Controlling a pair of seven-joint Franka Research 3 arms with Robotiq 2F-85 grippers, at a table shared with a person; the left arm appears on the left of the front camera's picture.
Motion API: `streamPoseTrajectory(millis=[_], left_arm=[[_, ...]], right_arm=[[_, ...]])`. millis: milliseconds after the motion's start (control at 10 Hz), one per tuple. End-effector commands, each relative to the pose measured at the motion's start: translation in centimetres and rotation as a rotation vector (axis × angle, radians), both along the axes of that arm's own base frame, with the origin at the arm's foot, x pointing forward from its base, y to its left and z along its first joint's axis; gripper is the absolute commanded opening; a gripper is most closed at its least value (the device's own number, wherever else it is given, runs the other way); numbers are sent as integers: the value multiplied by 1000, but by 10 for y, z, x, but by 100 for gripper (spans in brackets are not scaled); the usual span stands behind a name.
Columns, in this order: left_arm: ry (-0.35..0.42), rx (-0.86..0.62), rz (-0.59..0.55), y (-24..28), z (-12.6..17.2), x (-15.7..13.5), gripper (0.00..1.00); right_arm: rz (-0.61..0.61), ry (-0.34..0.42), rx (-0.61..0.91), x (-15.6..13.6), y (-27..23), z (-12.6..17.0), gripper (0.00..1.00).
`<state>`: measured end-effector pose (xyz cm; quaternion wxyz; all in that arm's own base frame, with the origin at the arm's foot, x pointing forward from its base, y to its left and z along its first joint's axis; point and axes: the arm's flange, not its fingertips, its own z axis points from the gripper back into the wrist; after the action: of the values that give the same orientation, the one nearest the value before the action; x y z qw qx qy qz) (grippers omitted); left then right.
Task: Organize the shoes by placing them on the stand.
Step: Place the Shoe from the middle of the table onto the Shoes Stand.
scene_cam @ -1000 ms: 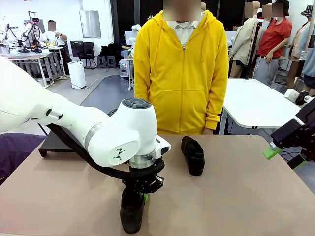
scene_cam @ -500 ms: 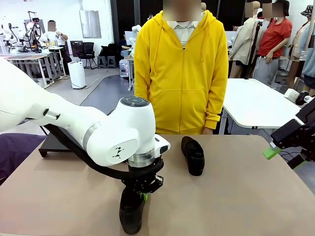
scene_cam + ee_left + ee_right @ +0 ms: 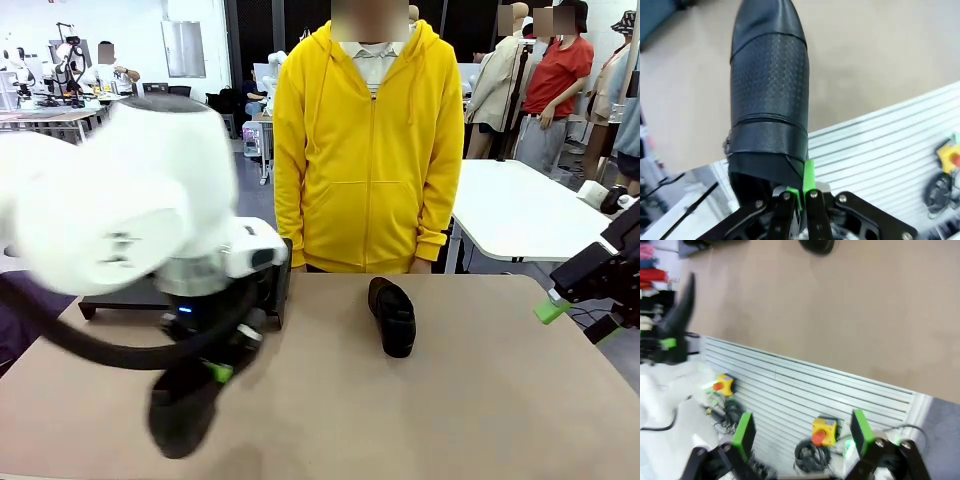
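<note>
A glossy black shoe (image 3: pixel 183 412) hangs toe-down over the table's front left, with my left gripper (image 3: pixel 220 370) shut on its heel rim; arm and shoe are motion-blurred. In the left wrist view the green-padded fingers (image 3: pixel 808 176) pinch the rim of this shoe (image 3: pixel 769 95) above the tan tabletop. A second shoe (image 3: pixel 392 316) lies at the table's far middle, its edge showing as a shoe (image 3: pixel 816 245) in the right wrist view. Behind my left arm, at the far left, sits the black stand (image 3: pixel 112 297). My right gripper (image 3: pixel 572 303) hovers open off the table's right edge, its pads (image 3: pixel 743 434) wide apart and empty.
A person in a yellow hoodie (image 3: pixel 370 150) stands at the far side behind the second shoe. Below the table's near edge are a ribbed white panel (image 3: pixel 805 385) and yellow stop buttons (image 3: pixel 821 430). Another white table (image 3: pixel 520 210) stands at the back right.
My left arm has swung quickly to the left, carrying the gripped shoe from the front middle toward the front left. The right gripper and the second shoe have not moved.
</note>
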<state>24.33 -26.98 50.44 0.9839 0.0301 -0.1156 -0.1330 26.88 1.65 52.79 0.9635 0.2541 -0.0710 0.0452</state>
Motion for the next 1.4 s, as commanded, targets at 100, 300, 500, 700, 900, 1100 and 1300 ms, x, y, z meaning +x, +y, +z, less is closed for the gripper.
streamPoseTrajectory(millis=[100, 300, 500, 700, 900, 1100, 1300], left_arm=[[-198, 77, 206, 103, 10, -48, 0], [-265, 31, 390, 170, -4, -79, 0], [-219, 52, 317, 125, 44, -51, 0], [-219, 52, 317, 125, 44, -51, 0], [-219, 52, 317, 125, 44, -51, 0], [-177, 15, 382, 131, 40, -49, 0], [-166, 18, 360, 155, 51, 17, 0]], right_arm=[[14, -14, 32, 2, 1, 3, 100], [14, -14, 32, 2, 1, 3, 100], [14, -14, 32, 2, 1, 3, 100], [14, -14, 32, 2, 1, 3, 100], [14, -14, 32, 2, 1, 3, 100], [14, -14, 32, 2, 1, 3, 100], [14, -14, 32, 2, 1, 3, 100]])
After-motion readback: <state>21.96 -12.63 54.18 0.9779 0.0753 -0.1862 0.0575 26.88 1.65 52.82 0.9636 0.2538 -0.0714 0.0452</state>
